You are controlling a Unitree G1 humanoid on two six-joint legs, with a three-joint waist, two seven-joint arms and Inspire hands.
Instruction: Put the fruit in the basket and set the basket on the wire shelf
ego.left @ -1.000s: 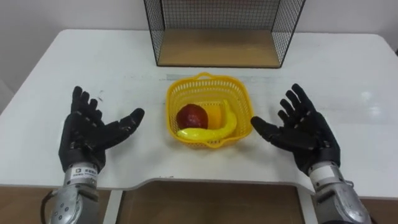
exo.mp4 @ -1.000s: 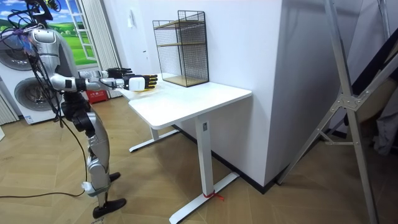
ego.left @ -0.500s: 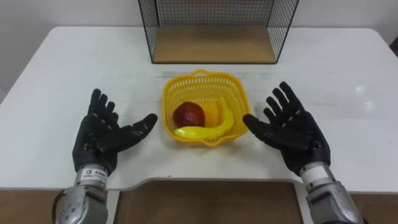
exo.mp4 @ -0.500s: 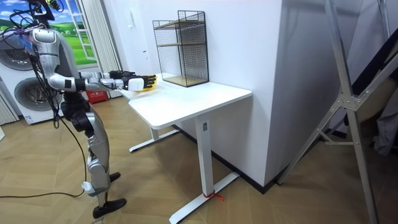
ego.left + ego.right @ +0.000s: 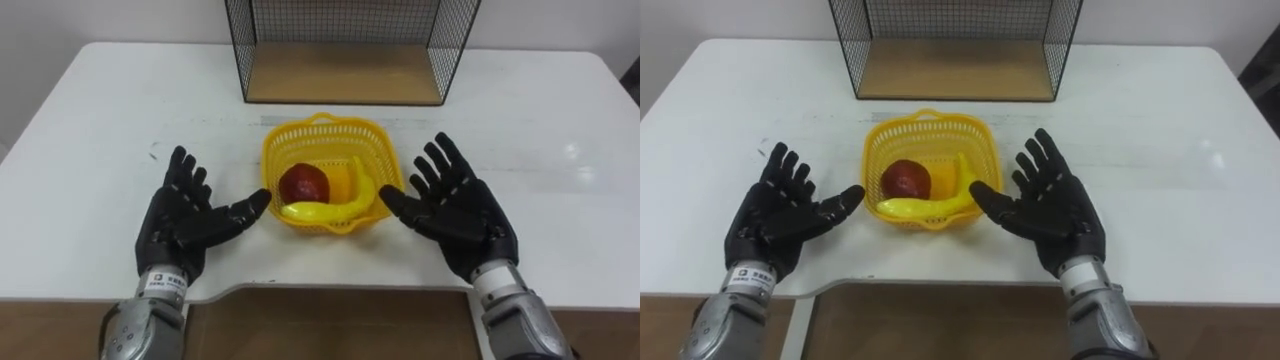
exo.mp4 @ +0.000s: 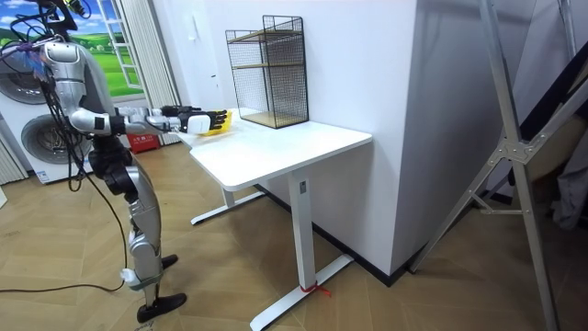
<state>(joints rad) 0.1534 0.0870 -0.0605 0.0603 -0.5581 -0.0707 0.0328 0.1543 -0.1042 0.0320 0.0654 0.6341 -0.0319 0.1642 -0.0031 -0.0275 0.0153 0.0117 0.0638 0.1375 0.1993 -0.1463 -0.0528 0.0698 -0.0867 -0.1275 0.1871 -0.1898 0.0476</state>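
Probably light and springy, the basket [image 5: 326, 122] sits between the left robot hand [image 5: 186, 217] and right robot hand [image 5: 462, 212], both open and empty. Take it by opposite rims.

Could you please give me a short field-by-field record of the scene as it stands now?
Basket: yellow basket on the white table, in front of the wire shelf
Contents: red apple, banana, orange fruit
Hands: left hand and right hand open, flanking the basket
Task state: fruit in basket, basket not yet on shelf
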